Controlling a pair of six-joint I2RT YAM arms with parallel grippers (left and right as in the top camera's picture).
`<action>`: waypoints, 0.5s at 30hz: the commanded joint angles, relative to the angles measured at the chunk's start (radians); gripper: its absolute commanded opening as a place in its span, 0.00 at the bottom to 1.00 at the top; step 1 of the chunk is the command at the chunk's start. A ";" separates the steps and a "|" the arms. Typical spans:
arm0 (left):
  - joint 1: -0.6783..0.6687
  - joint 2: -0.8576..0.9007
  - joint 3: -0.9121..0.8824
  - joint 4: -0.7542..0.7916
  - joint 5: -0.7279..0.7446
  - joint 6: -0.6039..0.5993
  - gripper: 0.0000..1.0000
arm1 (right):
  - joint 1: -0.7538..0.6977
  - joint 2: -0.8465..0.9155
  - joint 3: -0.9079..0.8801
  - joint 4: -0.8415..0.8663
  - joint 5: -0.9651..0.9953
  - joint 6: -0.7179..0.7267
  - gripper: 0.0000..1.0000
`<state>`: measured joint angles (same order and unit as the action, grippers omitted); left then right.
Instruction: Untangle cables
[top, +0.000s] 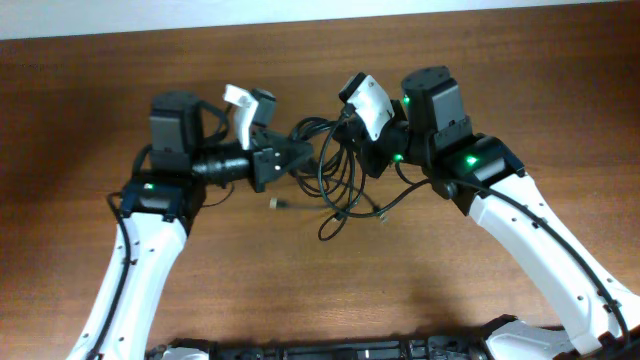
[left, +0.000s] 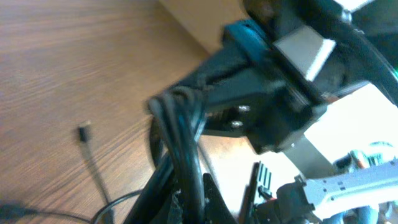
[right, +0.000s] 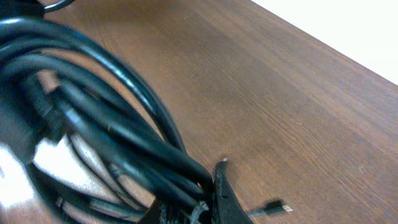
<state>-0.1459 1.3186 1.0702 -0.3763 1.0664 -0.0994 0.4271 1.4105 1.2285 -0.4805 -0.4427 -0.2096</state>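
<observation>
The cables (top: 338, 178) are thin black cords bunched in loose loops held up above the wooden table between my two arms. My left gripper (top: 300, 156) reaches in from the left and is shut on several strands; in the left wrist view the cables (left: 181, 143) run up out of my left gripper (left: 196, 190). My right gripper (top: 347, 138) comes in from the right, shut on the same bundle. In the right wrist view the cables (right: 118, 134) sweep into my right gripper (right: 196, 202) beside one black finger (right: 227, 196). Small plug ends lie loose (top: 278, 204) (right: 278, 208).
The brown wooden table (top: 250, 280) stretches around the bundle. Another loose cable end (top: 381, 214) trails toward the front right. In the left wrist view the right arm's black and blue body (left: 267, 93) sits close behind the bundle. The table's pale far edge (top: 500, 10) runs along the back.
</observation>
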 joint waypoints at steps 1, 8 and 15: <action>0.121 -0.005 0.006 -0.034 -0.029 0.025 0.00 | -0.016 0.005 0.016 -0.022 0.134 0.091 0.04; 0.162 -0.005 0.006 -0.135 -0.151 0.026 0.00 | -0.016 0.005 0.016 0.006 0.074 0.230 0.04; 0.159 -0.005 0.006 -0.191 0.018 0.256 0.00 | -0.016 0.005 0.016 0.035 0.035 0.191 0.58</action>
<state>-0.0097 1.3186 1.0698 -0.5316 1.0065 -0.0261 0.4305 1.4254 1.2327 -0.4377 -0.4530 0.0483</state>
